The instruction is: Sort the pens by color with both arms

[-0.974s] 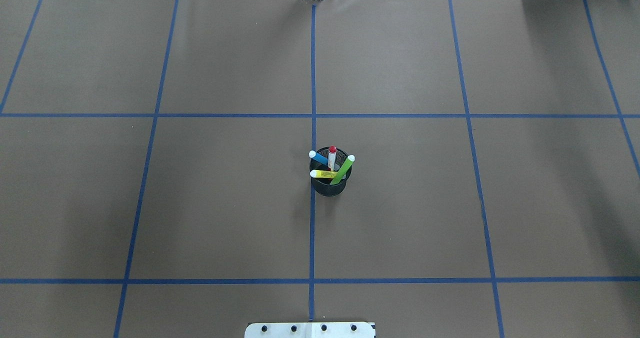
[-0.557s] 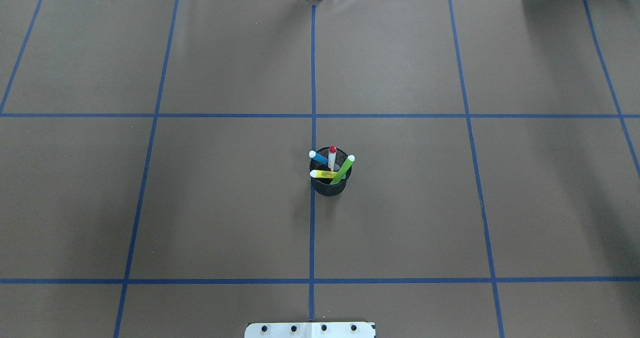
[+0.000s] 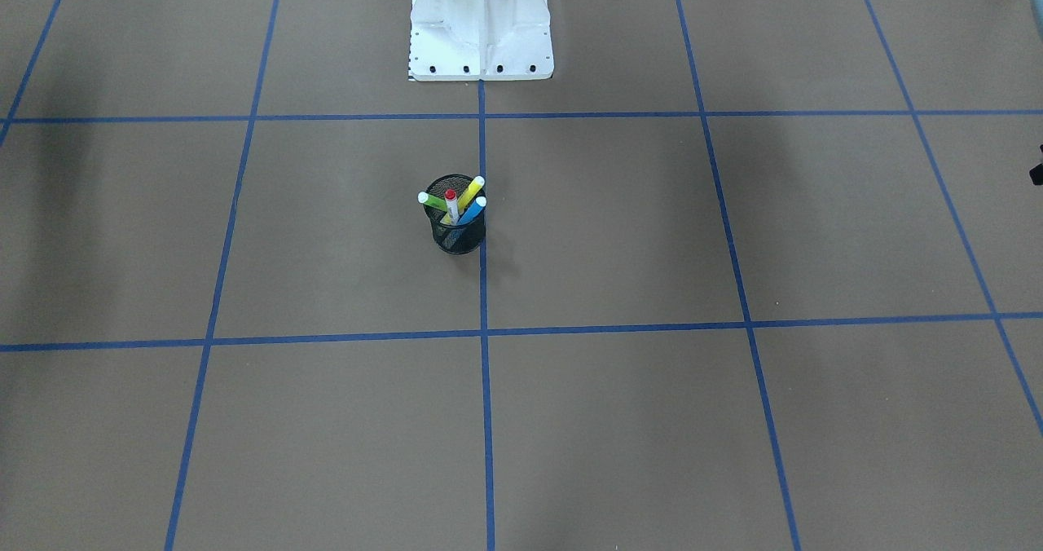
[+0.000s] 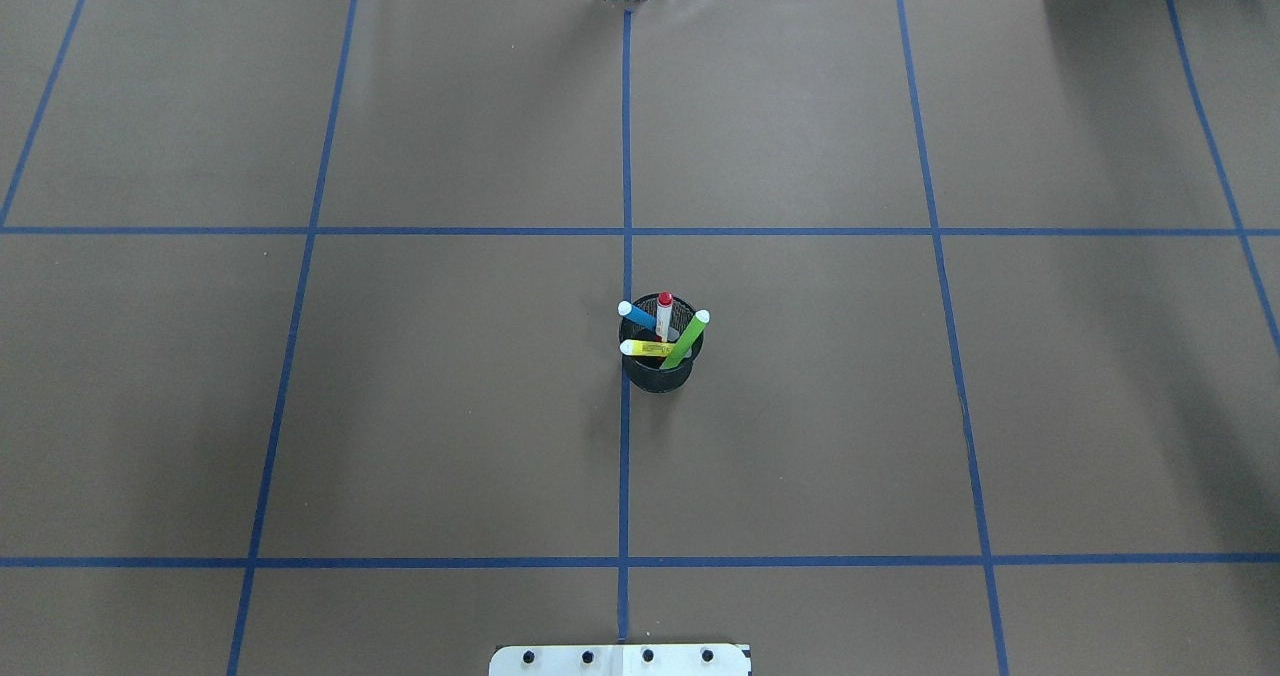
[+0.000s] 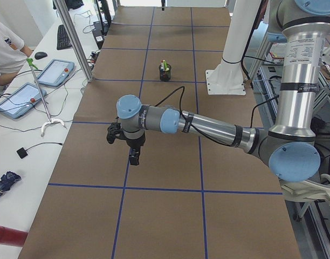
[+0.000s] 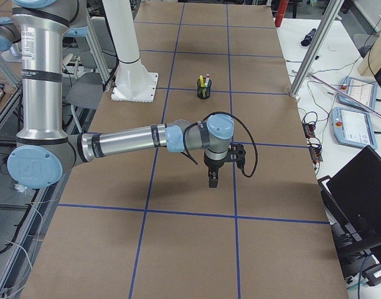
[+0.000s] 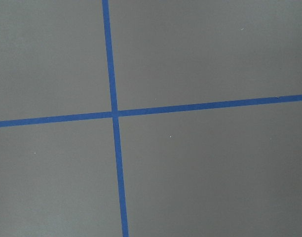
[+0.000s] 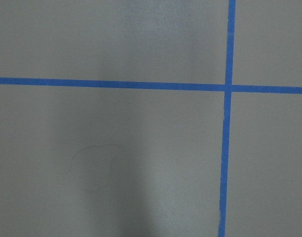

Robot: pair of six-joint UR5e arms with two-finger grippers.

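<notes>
The pens stand together in a black mesh cup [image 4: 657, 376] at the table's middle: a blue pen [image 4: 640, 317], a white pen with a red cap [image 4: 665, 314], a light green pen [image 4: 685, 341] and a yellow pen [image 4: 648, 348]. The cup [image 3: 459, 237] also shows in the front view. My left gripper [image 5: 133, 157] hangs over the tape grid far to the left of the cup [image 5: 164, 74]. My right gripper [image 6: 213, 180] hangs far to the right of the cup [image 6: 204, 90]. Both point down, and I cannot tell whether either is open or shut. Both wrist views show only brown table and blue tape.
Blue tape lines divide the brown table into squares. The white post on a bolted plate stands behind the cup. A person's arm [image 5: 6, 51] and tablets [image 5: 22, 97] are at a side bench on the left. A laptop [image 6: 358, 193] sits beyond the right end.
</notes>
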